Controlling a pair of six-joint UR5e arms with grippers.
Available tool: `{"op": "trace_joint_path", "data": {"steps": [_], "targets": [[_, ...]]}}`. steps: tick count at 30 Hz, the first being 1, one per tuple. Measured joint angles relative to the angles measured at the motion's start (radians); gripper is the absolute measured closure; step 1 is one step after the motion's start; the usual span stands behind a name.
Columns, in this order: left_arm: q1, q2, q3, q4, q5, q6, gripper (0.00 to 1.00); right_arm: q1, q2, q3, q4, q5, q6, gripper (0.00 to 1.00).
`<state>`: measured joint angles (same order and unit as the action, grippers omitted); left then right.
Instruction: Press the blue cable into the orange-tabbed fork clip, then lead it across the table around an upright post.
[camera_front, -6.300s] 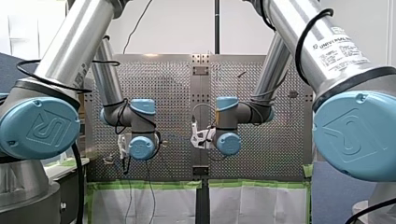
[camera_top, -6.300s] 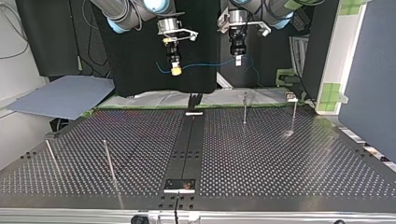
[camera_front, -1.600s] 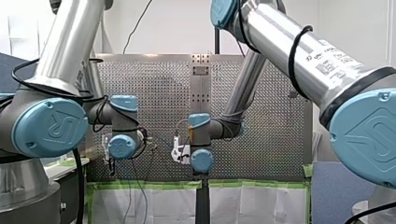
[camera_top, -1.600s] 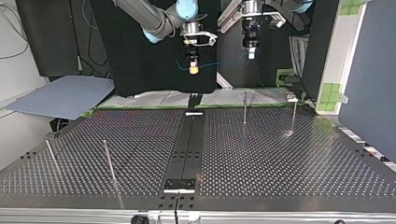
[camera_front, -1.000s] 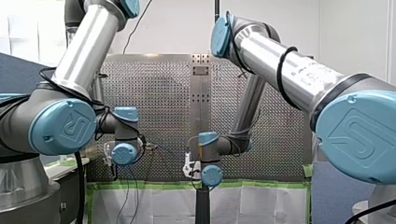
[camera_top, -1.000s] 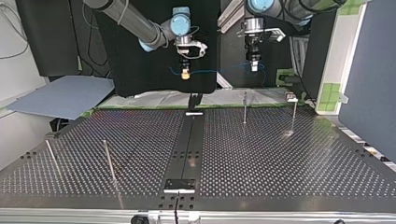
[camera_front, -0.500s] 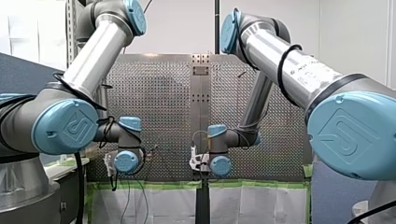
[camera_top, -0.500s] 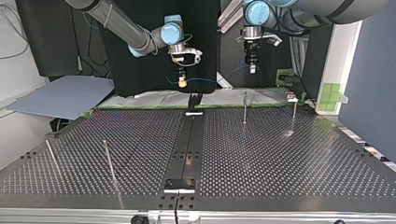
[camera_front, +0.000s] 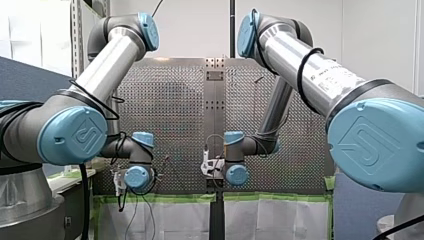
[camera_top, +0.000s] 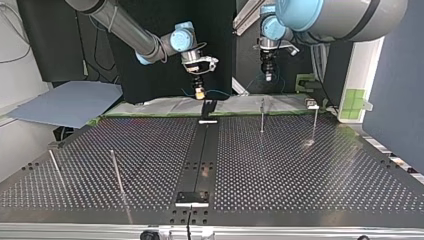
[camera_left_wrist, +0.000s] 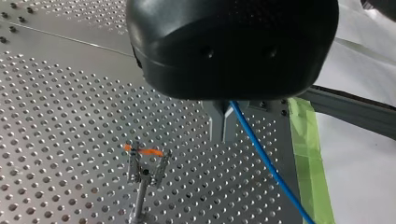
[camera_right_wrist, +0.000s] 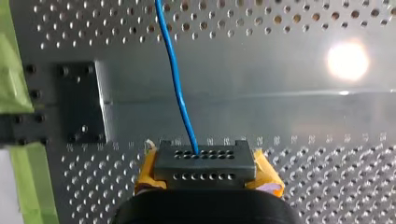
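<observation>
In the left wrist view, your left gripper has its metal fingers clenched on the blue cable. The cable leaves the fingers and slants away towards the green tape, running over it and out of view. The orange-tabbed fork clip sticks out from the perforated table. It sits on the far side of the fingers from the tape, apart from the cable.

In the right wrist view, your right gripper grasps the same cable between its yellow pads. The cable runs straight ahead from the claw, well away from the tape at the table's edge.

In the top view, your yellow-tipped right gripper hangs just above the tape. Your left gripper hangs lower over it, further along. The thin cable sags between the two claws, and an upright post stands just inside the tape.

In the front view, both claws hang low, close above the tape. The cable is too fine to follow there, and you cannot tell the fingers' state.
</observation>
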<state>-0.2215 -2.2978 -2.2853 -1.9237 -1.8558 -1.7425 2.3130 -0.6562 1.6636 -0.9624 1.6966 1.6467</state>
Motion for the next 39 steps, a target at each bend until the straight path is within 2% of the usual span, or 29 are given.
{"op": "trace_joint_path", "data": {"steps": [8, 13, 16, 22, 31, 39], "targets": [[0.022, 0.000, 0.064, -0.048, 0.028, 0.007, 1.00, -0.010, 0.012, -0.004, -0.007, -0.080, 0.001, 1.00], [0.031, -0.001, 0.105, -0.089, 0.030, 0.017, 1.00, -0.024, 0.046, -0.013, -0.005, -0.132, -0.002, 1.00], [0.035, -0.001, 0.117, -0.099, 0.033, 0.020, 1.00, -0.031, 0.061, -0.022, -0.004, -0.148, -0.002, 1.00], [0.044, -0.001, 0.139, -0.113, 0.046, 0.037, 1.00, -0.045, 0.071, -0.039, -0.003, -0.154, -0.003, 1.00], [0.070, -0.001, 0.168, -0.133, 0.044, 0.042, 1.00, -0.063, 0.083, -0.053, -0.003, -0.153, -0.014, 1.00], [0.096, -0.002, 0.189, -0.142, 0.044, 0.045, 1.00, -0.071, 0.107, -0.070, 0.000, -0.153, -0.023, 1.00]]}}
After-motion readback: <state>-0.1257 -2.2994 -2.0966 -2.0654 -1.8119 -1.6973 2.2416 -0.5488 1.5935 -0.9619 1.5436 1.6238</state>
